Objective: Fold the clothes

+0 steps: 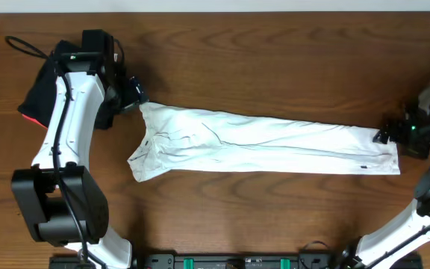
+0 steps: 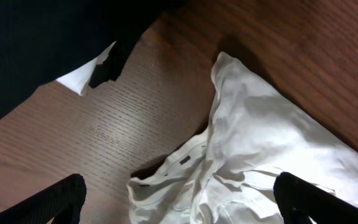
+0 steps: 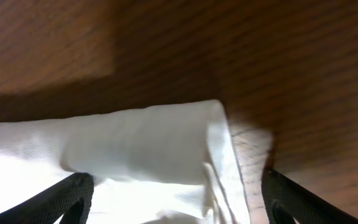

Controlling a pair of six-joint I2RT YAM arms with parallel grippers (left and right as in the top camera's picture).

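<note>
The clothes, a white T-shirt (image 1: 267,146), lie folded lengthwise into a long strip across the middle of the wooden table. The collar end bunches up at the left (image 2: 260,143) and the flat hem end is at the right (image 3: 142,149). My left gripper (image 1: 138,96) hovers over the strip's upper left corner. Its jaws stand wide open above the crumpled collar (image 2: 179,202), gripping nothing. At the strip's right end my right gripper (image 1: 383,137) is open too, its fingers spread either side of the hem corner (image 3: 176,199) without pinching the cloth.
A black garment with a red-orange edge (image 1: 39,93) lies at the far left under the left arm. In the left wrist view it shows dark (image 2: 30,43) with a white label (image 2: 79,78). Bare wood surrounds the strip. The arm bases stand along the front edge.
</note>
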